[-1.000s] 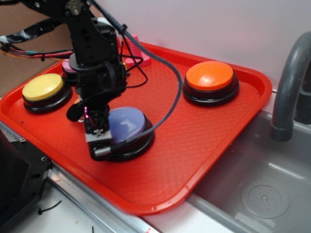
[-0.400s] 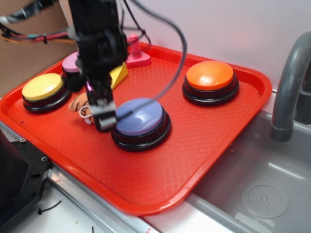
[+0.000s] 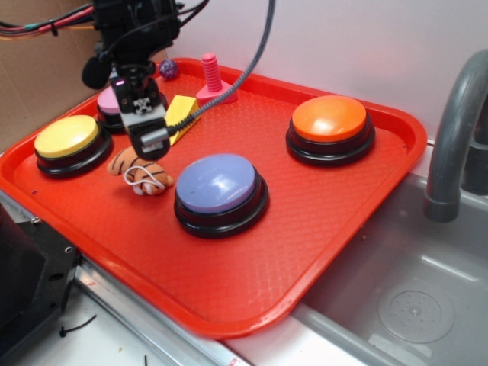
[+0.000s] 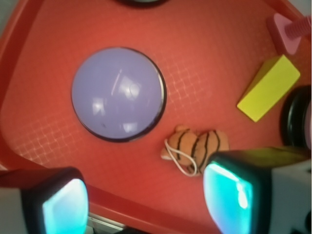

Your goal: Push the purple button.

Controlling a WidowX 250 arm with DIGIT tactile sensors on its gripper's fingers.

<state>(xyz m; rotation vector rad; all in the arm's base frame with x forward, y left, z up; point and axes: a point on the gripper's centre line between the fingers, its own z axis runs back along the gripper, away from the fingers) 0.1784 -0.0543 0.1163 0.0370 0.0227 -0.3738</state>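
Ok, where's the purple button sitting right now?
In the exterior view the purple button sits mid-tray toward the near edge, just right of the striped orange toy, with the orange button behind it.

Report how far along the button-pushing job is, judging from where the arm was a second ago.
Apparently done: a second ago the gripper sat down on the purple button; now it is lifted clear, above the striped tiger toy, jaws open and empty in the wrist view. In hand: nothing. Left: perhaps only retreating; whether the press registered cannot be seen.

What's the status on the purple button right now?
Gripper open, raised off the tray. Purple button clear. Striped toy beside it, not blocking.
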